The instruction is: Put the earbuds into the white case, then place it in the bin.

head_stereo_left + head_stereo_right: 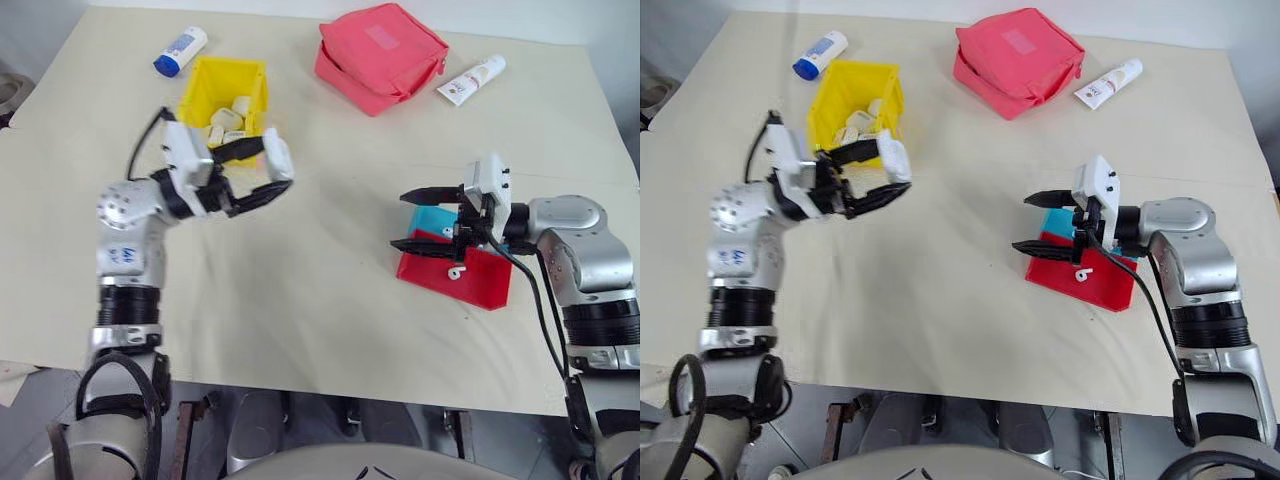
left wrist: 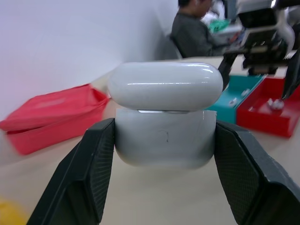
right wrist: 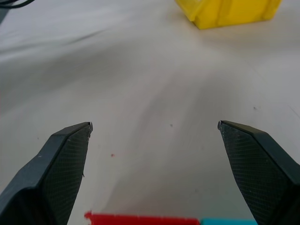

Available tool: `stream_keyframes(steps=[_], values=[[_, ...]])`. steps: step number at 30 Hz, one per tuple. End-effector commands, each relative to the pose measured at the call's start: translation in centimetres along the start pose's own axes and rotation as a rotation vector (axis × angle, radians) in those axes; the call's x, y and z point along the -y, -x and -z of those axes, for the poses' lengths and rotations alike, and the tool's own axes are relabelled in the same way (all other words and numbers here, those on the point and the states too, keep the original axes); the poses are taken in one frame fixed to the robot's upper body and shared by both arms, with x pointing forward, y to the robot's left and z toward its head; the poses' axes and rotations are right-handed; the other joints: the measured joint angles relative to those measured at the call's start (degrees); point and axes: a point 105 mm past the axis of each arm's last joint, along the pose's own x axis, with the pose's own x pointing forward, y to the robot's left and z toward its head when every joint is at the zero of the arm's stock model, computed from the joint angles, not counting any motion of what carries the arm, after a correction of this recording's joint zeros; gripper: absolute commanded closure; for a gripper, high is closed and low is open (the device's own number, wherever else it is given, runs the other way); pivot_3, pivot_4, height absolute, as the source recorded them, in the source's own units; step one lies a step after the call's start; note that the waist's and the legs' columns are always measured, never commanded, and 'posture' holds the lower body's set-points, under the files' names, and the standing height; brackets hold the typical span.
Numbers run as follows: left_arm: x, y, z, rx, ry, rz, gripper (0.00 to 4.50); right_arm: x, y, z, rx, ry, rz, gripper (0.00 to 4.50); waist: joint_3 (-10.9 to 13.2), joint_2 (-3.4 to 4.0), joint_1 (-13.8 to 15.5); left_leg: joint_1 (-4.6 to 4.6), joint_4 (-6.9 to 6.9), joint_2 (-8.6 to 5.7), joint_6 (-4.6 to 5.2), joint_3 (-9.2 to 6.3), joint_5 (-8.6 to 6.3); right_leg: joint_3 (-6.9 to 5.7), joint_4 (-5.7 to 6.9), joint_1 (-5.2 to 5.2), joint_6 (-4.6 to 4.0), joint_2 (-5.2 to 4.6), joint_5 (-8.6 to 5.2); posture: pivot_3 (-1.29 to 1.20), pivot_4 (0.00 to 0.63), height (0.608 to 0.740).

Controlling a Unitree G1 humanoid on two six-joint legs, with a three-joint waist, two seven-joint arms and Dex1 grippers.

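Head view: left gripper [image 1: 270, 170] clamped on the white case [image 1: 278, 157], held above the table [image 1: 300, 290], just in front of the bin [image 1: 225, 90]. Right gripper [image 1: 405, 218] spread wide with nothing in it, over the red tray [image 1: 470, 280]; one earbud [image 1: 456, 272] lies in that tray just below its fingers.

Left wrist: case [image 2: 164, 115] squeezed between both pads, lid swung wide open.

Right wrist: fingers [image 3: 65, 164] far apart over bare table, bin [image 3: 229, 11] ahead.
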Motion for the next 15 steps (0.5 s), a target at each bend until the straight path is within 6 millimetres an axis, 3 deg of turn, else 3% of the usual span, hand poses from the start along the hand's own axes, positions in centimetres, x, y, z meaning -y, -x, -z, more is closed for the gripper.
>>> stream_keyframes(steps=[1, 8, 15], values=[[1.9, -2.2, -1.4, 0.076, -0.066, 0.038, 1.71, 0.0, 1.4, -1.3, 0.011, 0.048, 0.032, 0.0, 0.0, 0.0, 0.03, 0.0, 0.0, 0.0, 0.0, 0.0, 0.0, 0.0, -0.02, 0.01, 0.0, 0.0, 0.0, 0.0, 0.15, 0.74], [7.1, -4.6, -1.4, 0.149, -0.011, 0.168, 1.71, -0.3, 3.2, -0.5, -0.07, 0.046, 0.06, 0.0, 0.0, 0.01, -0.1, 0.15, -0.05, 0.08, 0.0, -0.01, 0.0, 0.02, -0.12, 0.2, 0.0, 0.12, 0.0, 0.0, 0.15, 0.74], [11.4, -2.6, -0.5, 0.152, 0.081, 0.279, 1.71, -1.3, 5.5, 0.6, -0.2, 0.01, 0.114, 0.0, 0.0, 0.02, 0.05, 0.44, -0.18, 0.07, 0.01, -0.16, -0.01, -0.05, -0.67, 0.63, 0.0, 0.1, 0.0, 0.0, 0.15, 0.74]])
